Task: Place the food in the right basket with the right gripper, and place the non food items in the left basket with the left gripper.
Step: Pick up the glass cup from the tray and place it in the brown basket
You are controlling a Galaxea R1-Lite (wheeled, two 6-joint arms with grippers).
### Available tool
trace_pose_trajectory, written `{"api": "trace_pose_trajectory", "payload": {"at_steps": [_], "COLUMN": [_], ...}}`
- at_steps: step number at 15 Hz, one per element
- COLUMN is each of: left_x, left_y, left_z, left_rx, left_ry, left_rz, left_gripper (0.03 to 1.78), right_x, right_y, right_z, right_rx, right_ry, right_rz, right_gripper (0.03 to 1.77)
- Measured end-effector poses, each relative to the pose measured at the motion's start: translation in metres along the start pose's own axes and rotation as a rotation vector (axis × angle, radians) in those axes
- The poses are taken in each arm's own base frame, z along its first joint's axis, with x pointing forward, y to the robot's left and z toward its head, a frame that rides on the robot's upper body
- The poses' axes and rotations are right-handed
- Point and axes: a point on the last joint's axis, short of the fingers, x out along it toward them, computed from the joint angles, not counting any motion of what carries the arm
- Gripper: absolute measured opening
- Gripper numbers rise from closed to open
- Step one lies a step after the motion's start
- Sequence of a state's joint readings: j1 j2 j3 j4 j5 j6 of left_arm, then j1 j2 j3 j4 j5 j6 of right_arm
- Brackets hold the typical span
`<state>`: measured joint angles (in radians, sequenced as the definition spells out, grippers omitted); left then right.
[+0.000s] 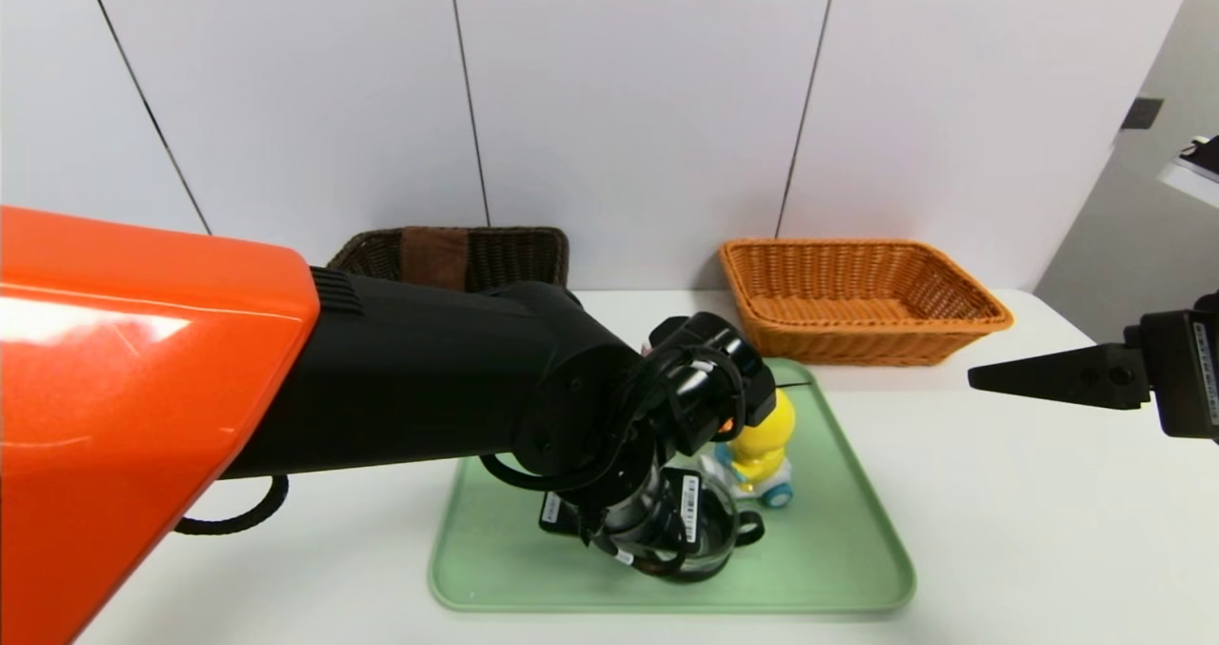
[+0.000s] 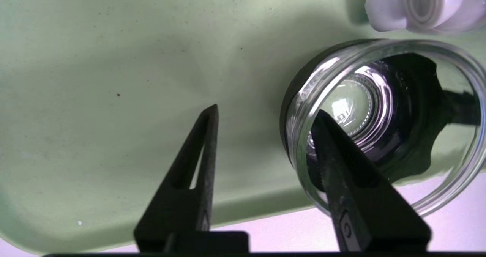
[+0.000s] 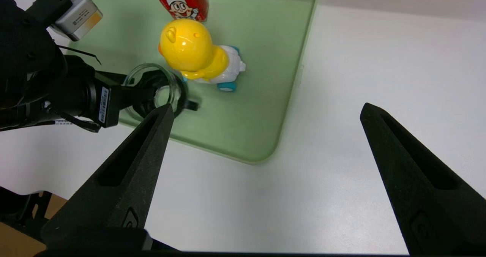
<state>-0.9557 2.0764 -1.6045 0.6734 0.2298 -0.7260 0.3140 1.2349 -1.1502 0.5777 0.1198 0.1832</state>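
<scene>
Red drink carton (image 3: 182,0): white characters printed above a cartoon child's face, cut off by the frame edge and not legible. White stickers (image 1: 690,505) on the left gripper's wrist: barcode-like print, too small to read. No other text can be read.

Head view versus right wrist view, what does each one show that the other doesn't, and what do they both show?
Only the head view shows the left basket with the brown towel in it, and the right basket.

Only the right wrist view shows the red carton standing behind the duck, and the right gripper open wide above the table.

Both show the green tray, the duck toy, the glass cup beside it, and the left gripper at that cup.
</scene>
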Motion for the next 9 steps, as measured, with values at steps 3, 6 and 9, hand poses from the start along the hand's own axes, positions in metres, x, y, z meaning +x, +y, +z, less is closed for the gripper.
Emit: {"api": "trace_pose_trajectory", "payload": {"at_steps": [3,6,9], "left_x": [-0.001,-0.002,-0.014], "left_y": [0.0,0.001,0.005], "left_z": [0.0,0.0,0.002], "left_rx": [-0.005,-0.013,-0.015], "left_ry": [-0.002,-0.001,-0.02], "left_rz": [-0.002,-0.001,-0.007], "left_gripper": [0.12,0.12,0.12], "right_x": [0.0,0.0,0.0], "right_y": [0.0,0.0,0.0], "right_z": [0.0,0.0,-0.001], "right_rx": [0.0,0.001,0.002], "right_ry": [0.0,0.0,0.002], "right_rz": [-0.001,-0.001,-0.002], "right_gripper": [1.7,1.7,1.7]}}
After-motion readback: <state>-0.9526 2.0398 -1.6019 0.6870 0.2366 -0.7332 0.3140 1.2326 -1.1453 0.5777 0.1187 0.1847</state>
